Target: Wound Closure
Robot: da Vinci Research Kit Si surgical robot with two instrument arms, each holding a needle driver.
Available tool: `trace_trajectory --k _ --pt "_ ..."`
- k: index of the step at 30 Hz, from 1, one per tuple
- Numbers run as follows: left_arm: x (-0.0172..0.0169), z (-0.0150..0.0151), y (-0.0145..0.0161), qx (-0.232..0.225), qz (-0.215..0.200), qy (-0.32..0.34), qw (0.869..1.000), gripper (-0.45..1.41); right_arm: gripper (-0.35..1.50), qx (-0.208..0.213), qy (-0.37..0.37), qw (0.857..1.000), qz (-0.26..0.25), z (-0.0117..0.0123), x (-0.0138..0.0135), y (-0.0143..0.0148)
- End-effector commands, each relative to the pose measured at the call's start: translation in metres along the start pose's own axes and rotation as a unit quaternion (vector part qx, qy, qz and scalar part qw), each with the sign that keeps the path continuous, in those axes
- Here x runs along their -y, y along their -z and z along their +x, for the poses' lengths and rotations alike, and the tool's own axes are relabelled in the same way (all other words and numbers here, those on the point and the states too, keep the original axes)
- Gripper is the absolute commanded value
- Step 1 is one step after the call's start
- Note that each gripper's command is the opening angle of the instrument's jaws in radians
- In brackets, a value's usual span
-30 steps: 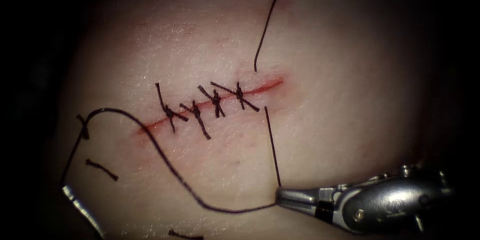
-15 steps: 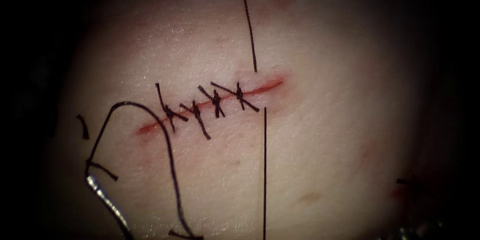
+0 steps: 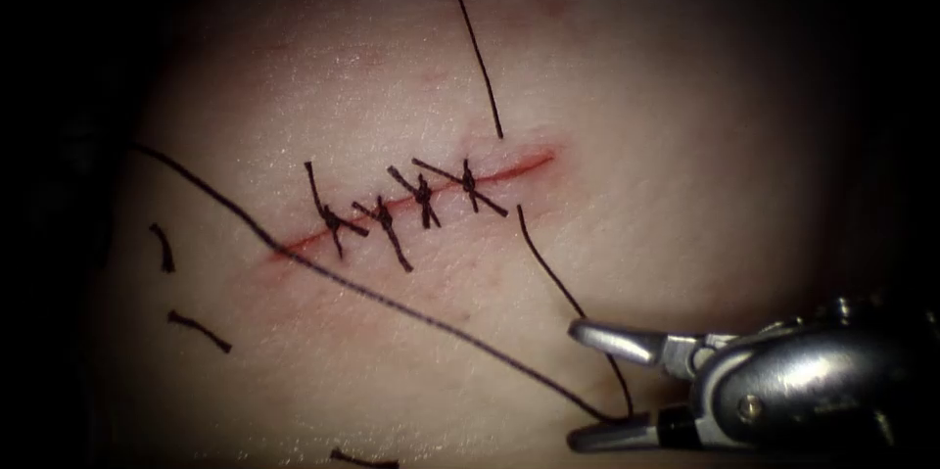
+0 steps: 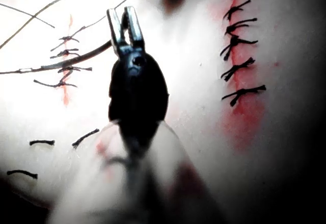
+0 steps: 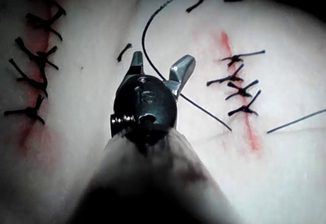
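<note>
Right claw [image 3: 599, 386] wide open around thread [image 3: 548, 273], left claw [image 4: 125, 23] seemingly shut on needle [image 4: 76, 61]

Free room and obstacles about the cut [image 3: 421, 197]. Bare tissue [image 3: 685, 136] beyond its right end lies open. Thread [image 3: 392, 298] crosses its left end and slants across the near tissue; another strand rises behind its right end. The right tool [image 3: 602, 386], jaws spread, occupies the near-right approach.
</note>
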Motion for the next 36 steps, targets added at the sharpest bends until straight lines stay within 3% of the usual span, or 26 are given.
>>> trace_trajectory --k 1,9,14,19,27,30,31,33,36 --pt "0.0007 -0.0003 0.0004 -0.004 0.007 -0.001 1.000 -0.45 1.25 -0.003 0.000 1.000 -0.007 -0.0011 -0.0003 0.0000" --pt "0.0027 0.0000 0.0028 0.010 0.034 -0.019 0.999 -0.45 1.16 -0.005 -0.006 1.000 -0.027 -0.0046 -0.0021 0.0015" --pt "0.0025 0.0000 0.0026 0.006 0.031 -0.020 0.999 -0.45 1.20 0.008 -0.002 0.999 -0.037 -0.0079 -0.0026 0.0002" --pt "0.0024 -0.0001 0.0025 0.004 0.030 -0.021 0.999 -0.45 1.20 0.021 0.023 0.998 -0.052 -0.0113 -0.0028 -0.0032" --pt "0.0016 -0.0005 0.0018 -0.003 0.028 -0.027 0.999 -0.45 1.08 0.023 0.046 0.997 -0.052 -0.0130 -0.0027 -0.0075" --pt "0.0015 -0.0005 0.0018 -0.004 0.028 -0.028 0.999 -0.45 0.79 0.021 0.050 0.997 -0.052 -0.0127 -0.0025 -0.0082" --pt "0.0016 -0.0005 0.0018 -0.004 0.027 -0.028 0.999 -0.45 0.52 0.021 0.053 0.997 -0.051 -0.0127 -0.0025 -0.0081" --pt "0.0016 -0.0005 0.0018 -0.005 0.026 -0.028 0.999 -0.45 -0.35 0.016 0.054 0.998 -0.042 -0.0128 -0.0023 -0.0075" --pt "0.0016 -0.0005 0.0018 -0.005 0.026 -0.028 0.999 -0.45 -0.35 0.016 0.055 0.998 -0.036 -0.0129 -0.0022 -0.0071"
